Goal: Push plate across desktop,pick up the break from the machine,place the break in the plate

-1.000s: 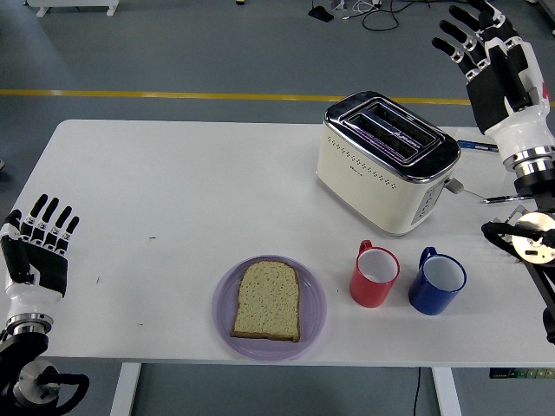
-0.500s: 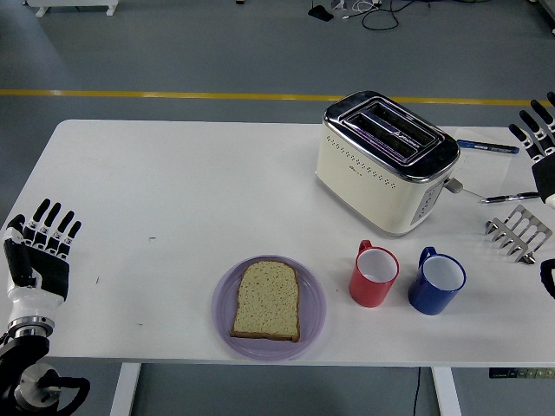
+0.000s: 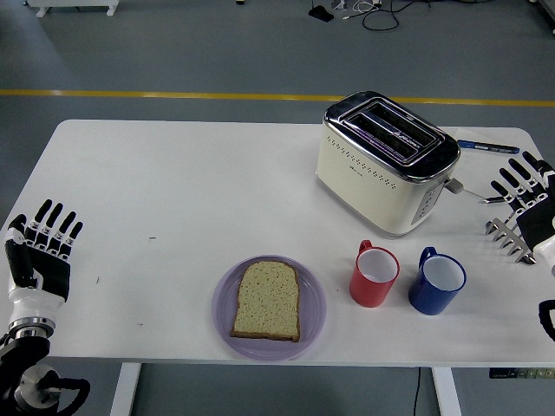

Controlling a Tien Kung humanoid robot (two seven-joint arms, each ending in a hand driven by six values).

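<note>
Done, by the look: bread (image 3: 268,300) on plate (image 3: 227,322) at lower centre, toaster (image 3: 388,161) slots empty, both hands (image 3: 43,251) (image 3: 526,199) spread, holding nothing.

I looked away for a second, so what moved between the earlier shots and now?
The right hand dropped from high beside the toaster to the table's right edge, fingers open, holding nothing. The left hand, bread on the plate and both mugs stayed put.
</note>
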